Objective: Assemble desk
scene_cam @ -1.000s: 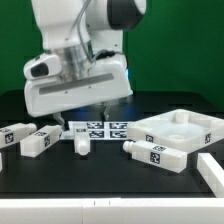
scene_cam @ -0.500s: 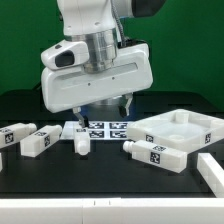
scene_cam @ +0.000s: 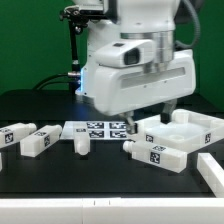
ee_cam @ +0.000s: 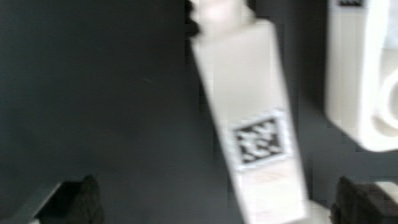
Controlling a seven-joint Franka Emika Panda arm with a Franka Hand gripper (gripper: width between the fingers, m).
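Step in hand: approach for a leg pick. Nothing is held. The gripper [ee_cam: 217, 205] is spread wide, its fingers [ee_cam: 71, 200] standing on either side of the leg [ee_cam: 240, 110] and not touching it.

Position: the leg lies flat on the black table [ee_cam: 89, 90], tag up, peg end pointing away from the fingers. In the exterior view it sits just in front of the tabletop [scene_cam: 195, 128], under the hand. It is off-centre between the fingers, nearer the one on the tabletop side.

Next move, by judgement: centre over the leg, descend, close across its narrow width, then lift and carry it to a corner socket.

Room: a strip of bare table separates the leg from the tabletop rim, so that finger has the tighter clearance. The other side is open. The other legs [scene_cam: 28, 138] lie well apart at the exterior view's left, with the marker board [scene_cam: 100, 128] between. A white bar [scene_cam: 210, 170] lies near at the exterior view's right.
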